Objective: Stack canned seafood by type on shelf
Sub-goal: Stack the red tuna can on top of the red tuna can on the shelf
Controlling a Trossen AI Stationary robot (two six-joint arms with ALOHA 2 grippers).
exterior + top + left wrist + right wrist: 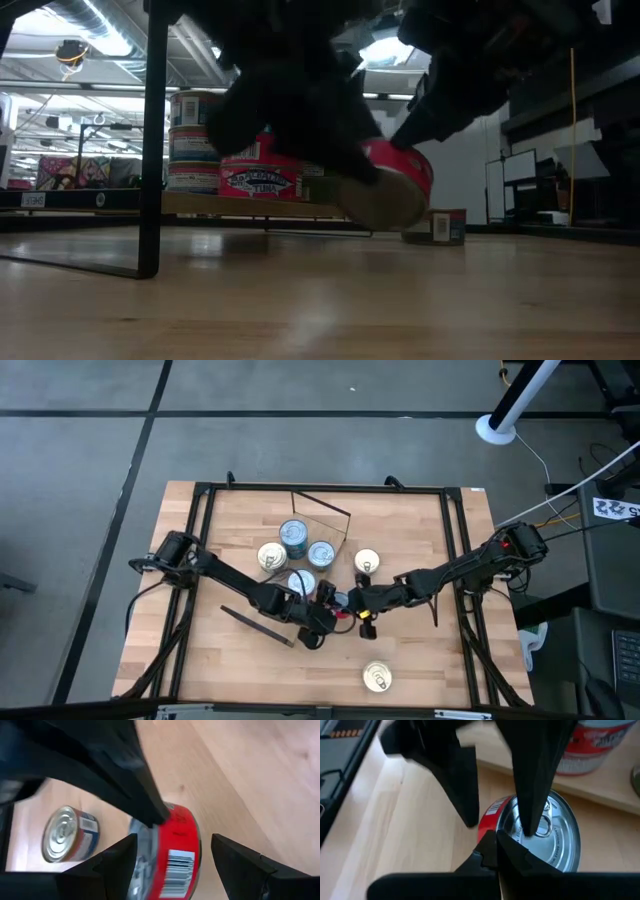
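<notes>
High view: four round silver- and gold-topped tins (pixel 294 550) cluster on the light plywood shelf (pixel 400 520); two gold-lidded tins sit apart on the worktop. Left wrist view: the part-open left pincer (pixel 172 857) straddles a red-labelled tin (pixel 172 852). Right wrist view: the closed right pincer (pixel 496 851) presses its rim, so most sorting remains.

Both arms reaching inward to mid-table, left gripper (pixel 322 622) part open, right gripper (pixel 352 600) closed.
</notes>
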